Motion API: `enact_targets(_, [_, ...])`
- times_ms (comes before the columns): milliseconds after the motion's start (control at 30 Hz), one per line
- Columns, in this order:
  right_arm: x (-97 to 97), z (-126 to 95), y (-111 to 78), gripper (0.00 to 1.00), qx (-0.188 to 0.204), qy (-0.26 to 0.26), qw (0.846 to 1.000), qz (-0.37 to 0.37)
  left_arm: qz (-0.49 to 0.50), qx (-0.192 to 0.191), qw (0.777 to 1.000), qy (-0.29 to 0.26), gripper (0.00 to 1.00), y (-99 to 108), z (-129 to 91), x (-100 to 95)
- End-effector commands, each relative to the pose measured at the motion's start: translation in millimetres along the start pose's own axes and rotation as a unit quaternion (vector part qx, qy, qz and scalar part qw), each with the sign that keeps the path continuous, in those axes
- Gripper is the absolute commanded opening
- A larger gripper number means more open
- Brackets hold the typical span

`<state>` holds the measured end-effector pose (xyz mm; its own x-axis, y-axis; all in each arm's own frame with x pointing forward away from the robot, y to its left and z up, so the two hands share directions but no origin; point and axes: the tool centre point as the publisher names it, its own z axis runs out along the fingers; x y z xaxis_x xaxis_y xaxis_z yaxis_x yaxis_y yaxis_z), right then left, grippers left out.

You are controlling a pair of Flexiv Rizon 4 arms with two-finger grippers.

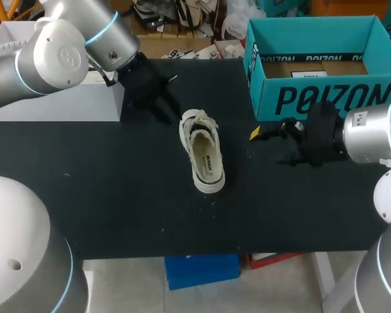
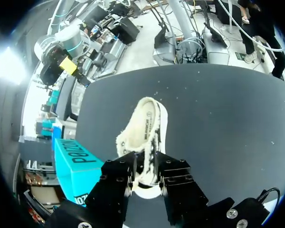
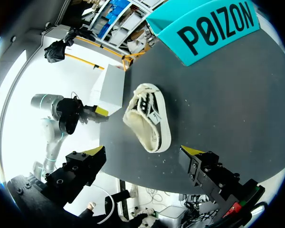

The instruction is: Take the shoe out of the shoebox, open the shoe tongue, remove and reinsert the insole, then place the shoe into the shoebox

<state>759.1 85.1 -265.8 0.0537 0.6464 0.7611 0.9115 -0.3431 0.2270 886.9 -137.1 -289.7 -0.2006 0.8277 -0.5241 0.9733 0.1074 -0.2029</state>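
A cream low-top shoe (image 1: 202,154) lies upright on the black table (image 1: 104,189), its insole (image 1: 207,163) showing inside. The same shoe (image 2: 145,128) lies just ahead of and below my left gripper (image 2: 149,164), whose dark fingers stand slightly apart with nothing held. In the head view my left gripper (image 1: 164,107) hovers at the shoe's far end, a small gap away. My right gripper (image 1: 270,147) stands wide open to the shoe's right, in front of the teal shoebox (image 1: 313,98). From the right wrist the shoe (image 3: 145,118) lies ahead of my right gripper (image 3: 144,152), untouched.
The open teal shoebox (image 3: 213,26) stands at the table's back right. A white box (image 1: 65,101) sits at the back left, under my left arm. Small pale crumbs (image 1: 212,199) lie scattered near the shoe.
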Motion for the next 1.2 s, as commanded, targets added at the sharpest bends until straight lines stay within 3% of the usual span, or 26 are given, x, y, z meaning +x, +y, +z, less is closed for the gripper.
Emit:
enact_targets(33, [0.4, 0, 0.3, 1.0, 0.0, 0.0, 1.0, 0.0, 0.007, -0.001, 1.0, 0.006, 0.17, -2, -5, 0.9])
enact_targets(67, [0.4, 0, 0.3, 1.0, 0.0, 0.0, 1.0, 0.0, 0.008, -0.002, 1.0, 0.008, 0.2, -2, -5, 1.2])
enact_targets(133, [0.4, 0, 0.3, 1.0, 0.0, 0.0, 1.0, 0.0, 0.009, -0.003, 1.0, 0.011, 0.38, -2, -6, 2.5])
enact_targets(233, [0.4, 0, 0.3, 1.0, 0.0, 0.0, 1.0, 0.0, 0.008, -0.001, 1.0, 0.009, 0.51, -3, -7, 4.0])
enact_targets(267, [0.4, 0, 0.3, 1.0, 0.0, 0.0, 1.0, 0.0, 0.006, -0.001, 1.0, 0.004, 0.91, -3, -8, 4.5])
enact_targets(300, [0.4, 0, 0.3, 1.0, 0.0, 0.0, 1.0, 0.0, 0.002, 0.001, 1.0, -0.003, 1.0, -3, -9, 4.8])
enact_targets(367, [0.4, 0, 0.3, 1.0, 0.0, 0.0, 1.0, 0.0, -0.003, 0.011, 1.0, -0.022, 1.0, -4, -11, 4.9])
enact_targets(900, [0.4, 0, 0.3, 1.0, 0.0, 0.0, 1.0, 0.0, -0.003, 0.011, 1.0, -0.022, 1.0, -4, -11, 4.9])
enact_targets(1033, [0.4, 0, 0.3, 1.0, 0.0, 0.0, 1.0, 0.0, -0.114, 0.047, 0.992, -0.011, 1.0, -15, -4, 11.7])
enact_targets(1133, [0.4, 0, 0.3, 1.0, 0.0, 0.0, 1.0, 0.0, -0.233, 0.09, 0.968, -0.035, 1.0, -16, -12, 22.5])
enact_targets(1167, [0.4, 0, 0.3, 1.0, 0.0, 0.0, 1.0, 0.0, -0.258, 0.097, 0.96, -0.046, 1.0, -16, -16, 27.2])
enact_targets(1200, [0.4, 0, 0.3, 1.0, 0.0, 0.0, 1.0, 0.0, -0.294, 0.08, 0.951, -0.046, 1.0, -18, -20, 35.3])
